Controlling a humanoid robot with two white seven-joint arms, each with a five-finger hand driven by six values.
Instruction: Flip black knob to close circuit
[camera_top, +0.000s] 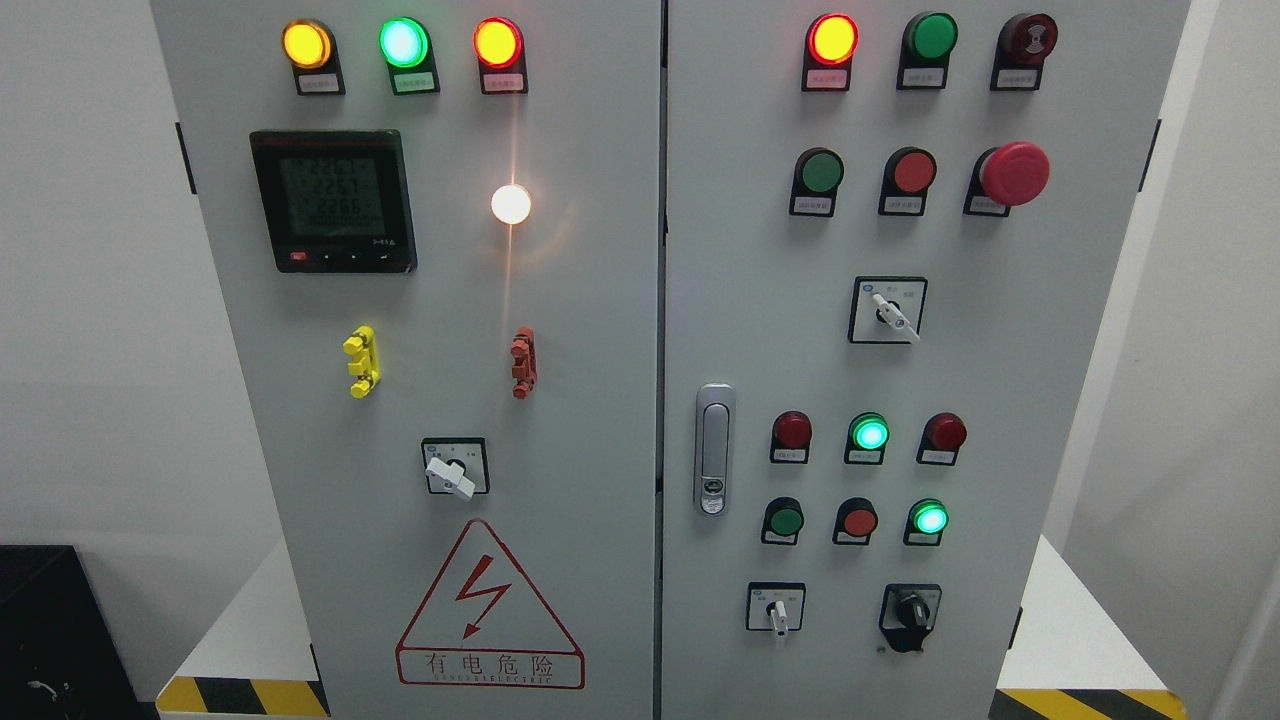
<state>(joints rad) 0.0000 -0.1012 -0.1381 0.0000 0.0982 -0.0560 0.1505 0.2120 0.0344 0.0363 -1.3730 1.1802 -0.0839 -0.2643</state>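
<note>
Neither hand shows in the head view, so their state cannot be told, and places cannot be given from a hand; they are given on the cabinet (620, 420) instead.

The black knob (911, 609) sits at the lower right of the right door, on a black plate, its handle close to upright; just to its left is a white switch (777, 612) on a square plate; above these run two rows of round lamps and buttons, with a green lamp (869, 433) lit in the upper row and another green lamp (929, 518) lit at the right of the lower row; a door handle (713, 450) stands near the door's left edge; higher up are a second white switch (893, 313) and a red mushroom button (1012, 173).

On the left door a meter (333, 201) shows lit digits; a bright white lamp (511, 204) glows beside it; a warning triangle (489, 607) sits at the bottom, below a third white switch (452, 473).
</note>
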